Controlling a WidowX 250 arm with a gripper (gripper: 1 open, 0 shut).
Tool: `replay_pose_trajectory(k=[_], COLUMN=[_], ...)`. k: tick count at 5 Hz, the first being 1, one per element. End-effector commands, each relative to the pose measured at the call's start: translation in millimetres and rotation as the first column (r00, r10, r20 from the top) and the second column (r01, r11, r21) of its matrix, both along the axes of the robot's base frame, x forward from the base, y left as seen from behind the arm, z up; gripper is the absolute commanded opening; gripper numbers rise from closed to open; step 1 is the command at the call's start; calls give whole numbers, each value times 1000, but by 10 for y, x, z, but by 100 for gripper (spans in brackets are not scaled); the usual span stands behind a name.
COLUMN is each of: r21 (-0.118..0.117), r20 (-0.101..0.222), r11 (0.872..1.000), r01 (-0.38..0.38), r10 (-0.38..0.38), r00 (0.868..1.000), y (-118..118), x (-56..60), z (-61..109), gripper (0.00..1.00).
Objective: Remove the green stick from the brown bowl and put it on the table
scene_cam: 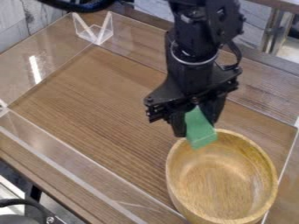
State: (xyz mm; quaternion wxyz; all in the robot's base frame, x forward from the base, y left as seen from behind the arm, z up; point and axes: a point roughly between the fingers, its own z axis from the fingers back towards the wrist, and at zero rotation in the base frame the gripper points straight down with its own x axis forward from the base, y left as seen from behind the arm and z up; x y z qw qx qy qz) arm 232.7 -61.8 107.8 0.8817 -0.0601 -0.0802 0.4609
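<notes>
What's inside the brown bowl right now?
Nothing is visible in the brown bowl beyond its bare wooden interior. The green stick, in the gripper, overlaps the upper-left rim in this view, so the bit of bowl behind it is covered.
</notes>
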Motion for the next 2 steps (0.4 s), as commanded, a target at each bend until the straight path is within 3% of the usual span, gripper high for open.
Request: replay_pose_trajectory(k=[1, 2], r21=[-12, -20], r20=[37, 38], r11=[1000, 1000], r01=[5, -19], r10=[-5, 19], r00=[999, 999], y=[39, 11], x=[9, -38], z=[80, 138], gripper=[0, 0])
